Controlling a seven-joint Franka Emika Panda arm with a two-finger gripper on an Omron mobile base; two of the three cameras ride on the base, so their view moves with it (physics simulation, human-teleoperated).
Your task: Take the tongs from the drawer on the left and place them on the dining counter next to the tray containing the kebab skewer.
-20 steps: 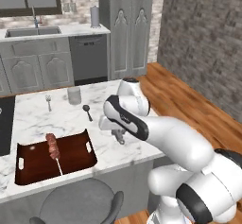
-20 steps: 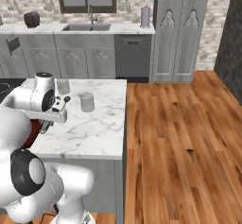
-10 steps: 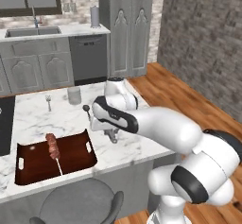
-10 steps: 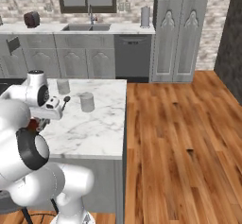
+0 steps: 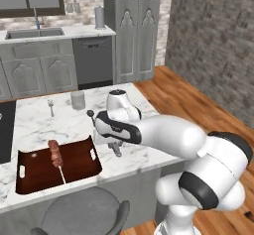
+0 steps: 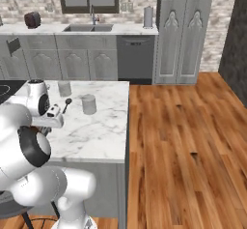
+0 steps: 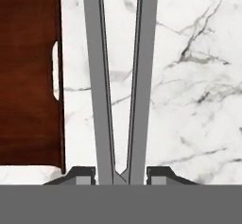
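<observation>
**A:** Where are the tongs (image 7: 120, 81) right now?

**B:** In your pincer (image 7: 120, 176). In the hand view the two dark fingertips (image 7: 159, 175) sit either side of the joined end, clenched on it, and the two grey arms run straight away from the hand, spreading slightly toward their free ends. Below them is the white marble of the dining counter (image 7: 189, 105).

**A:** And the tray (image 7: 28, 76)?

**B:** Just beside the tongs. Its dark reddish-brown end with the slot handle runs parallel to the tongs' long axis, with a narrow strip of bare marble between the two. In the left base view the pincer (image 5: 115, 147) hangs low over the worktop (image 5: 144, 152) just off the tray's (image 5: 74, 167) end, toward the worktop's near edge. The kebab skewer (image 5: 56, 157) lies inside the tray, meat chunks at its far end.

**A:** So what does your next move turn on?

**B:** That gap, I'd judge. The tongs already lie alongside the tray, so you need only go straight down and let go; drift toward the tray and one arm could land on its upturned end. I can't tell whether the tongs' tips touch the marble yet.

**A:** Any labels or writing to read?

**B:** None that I can make out on the tongs, the tray, or the cup (image 6: 88, 104) farther along the worktop.
</observation>
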